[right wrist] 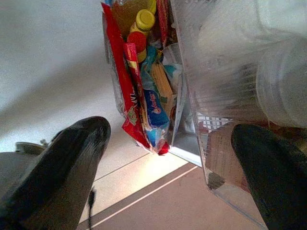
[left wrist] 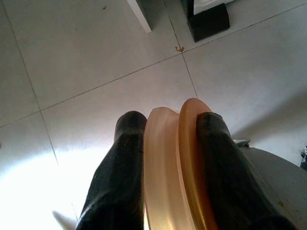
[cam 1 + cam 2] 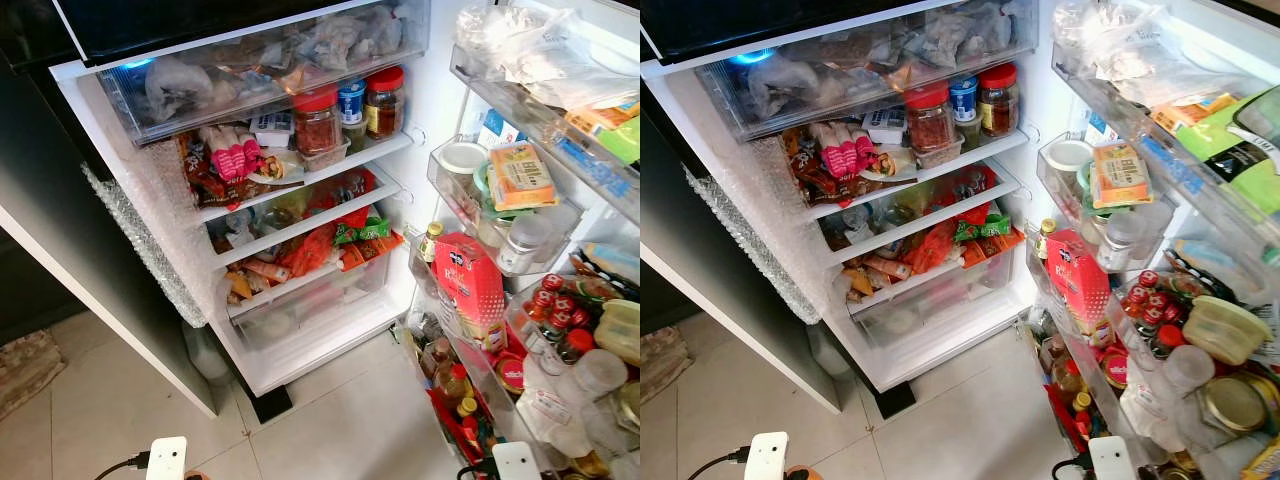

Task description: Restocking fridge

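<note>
The left gripper [image 2: 165, 143] pinched a translucent orange plastic lid [image 2: 175, 167] over the pale tiled floor [image 2: 86, 57]. The right gripper [image 1: 168, 167] was spread wide beside the open white fridge's [image 3: 300, 200] lowest clear door bin [image 1: 225, 96], by a red snack packet [image 1: 125, 91].

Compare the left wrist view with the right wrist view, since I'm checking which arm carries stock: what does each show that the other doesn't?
Left wrist view: the left gripper shut on a pale orange disc-shaped item above bare floor tiles. Right wrist view: the right gripper open and empty, beside the door's bottom bin, with a red snack packet and yellow-capped bottle. Both show black fingers and tiled floor.
</note>
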### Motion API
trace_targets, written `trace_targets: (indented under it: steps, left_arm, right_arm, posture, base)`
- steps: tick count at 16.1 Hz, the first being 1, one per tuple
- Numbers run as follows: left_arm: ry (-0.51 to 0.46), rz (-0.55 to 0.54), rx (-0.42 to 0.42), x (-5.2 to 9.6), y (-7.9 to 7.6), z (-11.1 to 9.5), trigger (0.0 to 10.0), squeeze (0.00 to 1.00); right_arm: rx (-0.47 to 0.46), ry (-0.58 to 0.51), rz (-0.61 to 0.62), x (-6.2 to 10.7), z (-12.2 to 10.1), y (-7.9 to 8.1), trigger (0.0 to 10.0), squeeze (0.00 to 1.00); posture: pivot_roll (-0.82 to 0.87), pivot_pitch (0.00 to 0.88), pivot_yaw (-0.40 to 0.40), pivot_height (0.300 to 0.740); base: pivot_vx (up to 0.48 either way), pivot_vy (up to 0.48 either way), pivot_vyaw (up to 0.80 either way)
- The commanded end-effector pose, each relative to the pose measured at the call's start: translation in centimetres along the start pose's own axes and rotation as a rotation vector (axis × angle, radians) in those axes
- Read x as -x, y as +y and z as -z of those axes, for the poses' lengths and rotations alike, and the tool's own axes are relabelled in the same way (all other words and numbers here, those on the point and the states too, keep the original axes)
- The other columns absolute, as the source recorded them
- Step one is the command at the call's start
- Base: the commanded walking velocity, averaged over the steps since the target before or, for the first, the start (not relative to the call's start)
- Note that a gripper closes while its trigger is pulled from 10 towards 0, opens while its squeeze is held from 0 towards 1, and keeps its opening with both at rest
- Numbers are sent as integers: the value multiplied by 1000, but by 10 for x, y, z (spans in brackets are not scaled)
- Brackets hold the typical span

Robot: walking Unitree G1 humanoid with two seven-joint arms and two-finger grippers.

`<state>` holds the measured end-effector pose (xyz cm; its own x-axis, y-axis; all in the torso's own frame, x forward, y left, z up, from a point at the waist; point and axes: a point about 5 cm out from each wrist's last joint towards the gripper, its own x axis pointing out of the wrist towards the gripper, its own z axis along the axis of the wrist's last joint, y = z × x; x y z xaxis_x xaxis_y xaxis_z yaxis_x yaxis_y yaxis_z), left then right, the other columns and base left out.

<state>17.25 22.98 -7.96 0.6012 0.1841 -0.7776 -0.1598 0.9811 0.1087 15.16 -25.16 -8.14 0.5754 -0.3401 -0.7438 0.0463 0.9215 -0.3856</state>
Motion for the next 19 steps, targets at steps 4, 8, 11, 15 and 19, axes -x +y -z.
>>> trace_targets:
  steps: [4,8,11,15,19]
  left_arm:
    - [15,35,30,1,-6,5,10000,0]
    - [13,44,31,0,-8,4,10000,0]
    - [12,51,25,1,-7,4,10000,0]
    - [-16,68,16,-1,-10,-2,10000,0]
    - [-89,112,-20,-3,-18,-22,10000,0]
  right_arm:
    - [16,-31,92,-1,-3,-23,10000,0]
    - [51,-10,153,-1,2,-43,10000,0]
    - [46,-8,152,-1,3,-43,10000,0]
    - [8,3,79,-1,3,-27,10000,0]
    - [-196,65,-185,4,7,23,10000,0]
  posture:
    - [-99,82,64,740]
    - [-98,84,64,740]
    - [-98,83,66,740]
    - [-95,82,66,740]
    - [-88,83,63,740]
  base:
    - [0,0,0]
    - [0,0,0]
    - [0,0,0]
    - [0,0,0]
    - [0,0,0]
